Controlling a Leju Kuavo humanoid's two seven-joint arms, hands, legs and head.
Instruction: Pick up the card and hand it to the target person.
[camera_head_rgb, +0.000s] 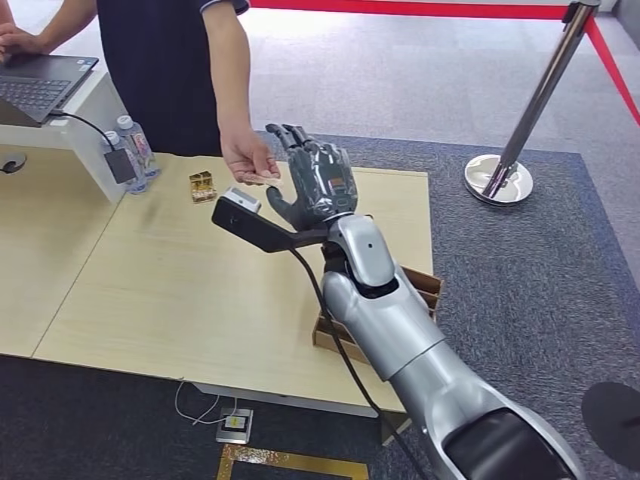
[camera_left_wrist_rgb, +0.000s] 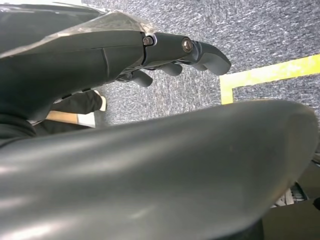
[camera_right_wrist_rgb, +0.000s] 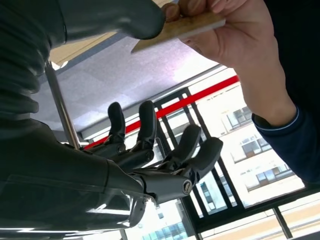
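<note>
A tan card (camera_right_wrist_rgb: 185, 27) lies flat in a person's hand (camera_right_wrist_rgb: 241, 50), gripped by that person's fingers. My right hand (camera_right_wrist_rgb: 158, 155) is raised beside it, its dark fingers (camera_right_wrist_rgb: 188, 145) spread and away from the card. The thick thumb (camera_right_wrist_rgb: 113, 20) ends right at the card's near edge, and nothing is pinched. From the head view, my right hand (camera_head_rgb: 317, 185) stands upright over the far side of the table, just right of the person's hand (camera_head_rgb: 249, 160). My left hand (camera_left_wrist_rgb: 166, 50) hangs over the carpet with its fingers stretched out and holds nothing.
The light wooden table (camera_head_rgb: 151, 290) bears a small gold box (camera_head_rgb: 202, 186) and water bottles (camera_head_rgb: 132, 150). A laptop (camera_head_rgb: 38, 85) sits on a white stand at the left. A cardboard box (camera_head_rgb: 423, 285) lies under my right arm. A stanchion (camera_head_rgb: 521, 130) with red tape stands far right.
</note>
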